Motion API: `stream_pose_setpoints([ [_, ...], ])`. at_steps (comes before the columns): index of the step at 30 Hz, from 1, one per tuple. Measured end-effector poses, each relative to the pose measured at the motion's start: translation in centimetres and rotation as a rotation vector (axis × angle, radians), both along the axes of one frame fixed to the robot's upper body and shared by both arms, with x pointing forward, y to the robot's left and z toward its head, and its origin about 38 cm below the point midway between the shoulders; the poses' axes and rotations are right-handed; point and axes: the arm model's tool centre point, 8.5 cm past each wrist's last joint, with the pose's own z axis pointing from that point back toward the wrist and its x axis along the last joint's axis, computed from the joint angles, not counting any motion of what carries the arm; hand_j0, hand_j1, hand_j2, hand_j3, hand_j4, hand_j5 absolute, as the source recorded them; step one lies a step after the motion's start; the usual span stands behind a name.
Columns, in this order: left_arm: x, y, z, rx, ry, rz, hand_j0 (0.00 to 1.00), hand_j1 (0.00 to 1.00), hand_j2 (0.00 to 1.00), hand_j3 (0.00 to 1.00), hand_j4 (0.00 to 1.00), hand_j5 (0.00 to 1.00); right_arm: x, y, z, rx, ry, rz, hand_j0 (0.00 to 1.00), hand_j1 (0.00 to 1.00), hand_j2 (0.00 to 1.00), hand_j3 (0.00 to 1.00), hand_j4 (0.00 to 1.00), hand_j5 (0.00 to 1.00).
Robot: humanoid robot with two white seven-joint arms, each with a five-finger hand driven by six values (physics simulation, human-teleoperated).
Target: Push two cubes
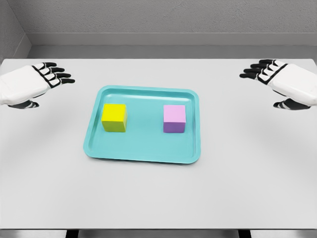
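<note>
A yellow cube [114,117] sits on the left half of a teal tray [143,150], and a purple cube [174,118] sits on its right half, a gap of bare tray between them. My left hand [55,75] hovers at the far left of the table, well away from the tray, fingers spread and holding nothing. My right hand [258,70] hovers at the far right, likewise spread and holding nothing. Both hands point inward toward the tray.
The tray lies in the middle of a white table [158,198]. A grey wall stands behind the table's far edge. The near table edge runs along the bottom of the view.
</note>
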Motion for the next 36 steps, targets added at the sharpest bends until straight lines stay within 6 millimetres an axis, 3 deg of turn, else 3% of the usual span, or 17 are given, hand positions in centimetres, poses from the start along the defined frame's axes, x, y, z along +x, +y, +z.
stream_pose_setpoints([
  [5,0.0,0.1,-0.1,0.006,0.002,0.002,1.0,1.0,1.0,1.0,1.0,1.0,0.2,0.1,0.4,-0.005,-0.012,-0.001,1.0,1.0,1.0,1.0,1.0,1.0],
  [8,0.1,-0.2,-0.3,0.011,0.008,-0.003,1.0,1.0,1.0,1.0,1.0,1.0,1.1,0.1,2.9,-0.049,-0.08,-0.007,1.0,1.0,1.0,1.0,1.0,1.0],
  [11,0.3,-0.6,-1.6,0.041,0.031,-0.005,1.0,1.0,1.0,1.0,1.0,1.0,3.2,1.2,7.9,-0.18,-0.164,0.027,0.99,0.99,0.99,0.99,0.99,0.99],
  [12,0.4,-0.7,-2.1,0.049,0.041,-0.003,1.0,1.0,1.0,1.0,1.0,1.0,3.9,1.7,7.9,-0.224,-0.145,0.044,0.98,0.98,0.98,0.98,0.98,0.98],
  [15,1.5,-1.4,-2.3,0.064,0.041,-0.006,1.0,1.0,1.0,1.0,1.0,1.0,4.8,2.9,3.3,-0.319,-0.001,0.096,0.98,0.98,0.98,0.98,0.98,0.98],
  [17,1.7,-1.6,-3.1,0.073,0.063,-0.006,1.0,1.0,1.0,1.0,1.0,1.0,4.9,3.4,1.2,-0.365,0.05,0.114,0.96,0.96,0.96,0.96,0.96,0.96],
  [18,1.9,-1.7,-3.2,0.082,0.071,-0.006,0.95,0.95,0.95,0.95,0.95,0.95,4.8,3.5,0.2,-0.385,0.077,0.124,0.94,0.94,0.94,0.94,0.94,0.94],
  [20,2.6,-2.1,-2.8,0.097,0.072,-0.004,0.85,0.85,0.85,0.85,0.85,0.85,4.5,3.7,-1.6,-0.405,0.121,0.14,0.79,0.79,0.79,0.79,0.79,0.79],
  [22,3.2,-2.5,-3.0,0.114,0.092,-0.003,0.79,0.79,0.79,0.79,0.79,0.79,4.3,3.9,-2.5,-0.413,0.144,0.152,0.7,0.7,0.7,0.7,0.7,0.7],
  [25,4.1,-3.3,-3.4,0.131,0.117,-0.01,0.73,0.73,0.73,0.73,0.73,0.73,4.1,4.3,-3.4,-0.425,0.165,0.167,0.7,0.7,0.7,0.7,0.7,0.7],
  [31,4.1,-5.4,-5.2,0.152,0.165,-0.062,0.74,0.74,0.74,0.74,0.74,0.74,4.3,5.7,-4.5,-0.362,0.199,0.201,0.69,0.69,0.69,0.69,0.69,0.69],
  [36,3.3,-5.6,-5.3,0.197,0.177,-0.093,0.76,0.76,0.76,0.76,0.76,0.76,4.7,7.1,-5.8,-0.327,0.226,0.222,0.69,0.69,0.69,0.69,0.69,0.69],
])
